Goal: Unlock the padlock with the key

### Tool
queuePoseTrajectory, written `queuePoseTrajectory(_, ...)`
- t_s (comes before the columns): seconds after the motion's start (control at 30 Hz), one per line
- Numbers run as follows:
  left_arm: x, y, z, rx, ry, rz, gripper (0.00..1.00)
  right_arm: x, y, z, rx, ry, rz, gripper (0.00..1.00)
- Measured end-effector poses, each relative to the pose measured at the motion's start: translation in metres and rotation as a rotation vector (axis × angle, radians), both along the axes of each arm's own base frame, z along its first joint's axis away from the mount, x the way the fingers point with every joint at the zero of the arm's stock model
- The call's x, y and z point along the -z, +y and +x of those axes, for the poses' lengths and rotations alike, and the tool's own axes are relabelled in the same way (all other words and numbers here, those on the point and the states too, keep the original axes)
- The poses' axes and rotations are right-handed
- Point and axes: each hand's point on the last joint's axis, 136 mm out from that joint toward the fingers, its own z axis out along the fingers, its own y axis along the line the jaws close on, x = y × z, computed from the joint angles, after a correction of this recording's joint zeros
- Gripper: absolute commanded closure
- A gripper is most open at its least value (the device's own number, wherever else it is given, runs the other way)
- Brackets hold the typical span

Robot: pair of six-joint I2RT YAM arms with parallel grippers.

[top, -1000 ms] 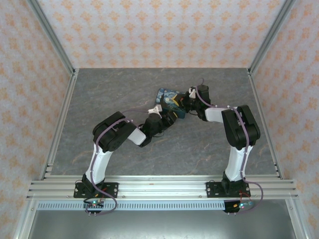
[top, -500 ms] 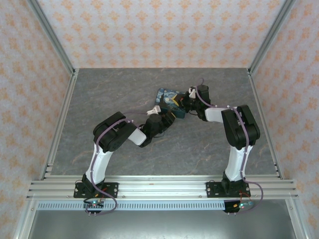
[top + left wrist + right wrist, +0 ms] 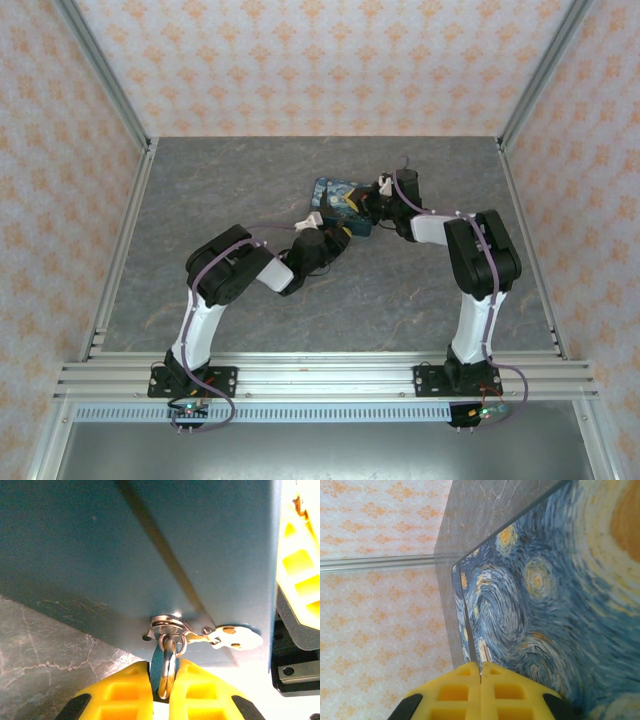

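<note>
Our left gripper (image 3: 166, 680) pinched the padlock (image 3: 168, 655), right gripper (image 3: 481, 672) closed empty; next we needed the key (image 3: 236, 637) at its three o'clock.

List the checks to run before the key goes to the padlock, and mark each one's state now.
1. Left pincer shut on the padlock: ok, it is closed around the shackle end.
2. Padlock threaded through the hasp on the box: ok.
3. Key held in a pincer: not ok, it hangs beside the hasp and is not gripped.
4. Keyhole in sight: cannot tell, it is hidden inside the grip.
5. Right pincer bracing the box: cannot tell. It is shut at the box's corner edge, but a firm hold is not evident.
</note>
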Motion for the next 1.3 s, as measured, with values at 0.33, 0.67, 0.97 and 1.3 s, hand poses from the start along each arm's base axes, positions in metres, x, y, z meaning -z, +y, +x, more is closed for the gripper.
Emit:
queuePoseTrajectory(0.33,-0.002,0.008,-0.012,0.038,0.074,0.072,1.0,-0.072,-0.007,-0.025,-0.002,-0.133,0.048,1.0)
queuePoseTrajectory(0.67,-0.003,0.008,-0.018,0.107,0.125,0.054,1.0,-0.031,-0.029,-0.097,0.024,-0.036,0.072,1.0)
queuePoseTrajectory(0.97,-0.007,0.007,-0.034,0.2,0.179,0.019,1.0,-0.019,-0.037,-0.152,0.043,-0.031,0.053,1.0)
queuePoseTrajectory(1.3,-0.01,0.001,-0.051,0.26,0.25,-0.046,1.0,0.019,-0.034,-0.185,0.079,0.056,0.018,1.0)
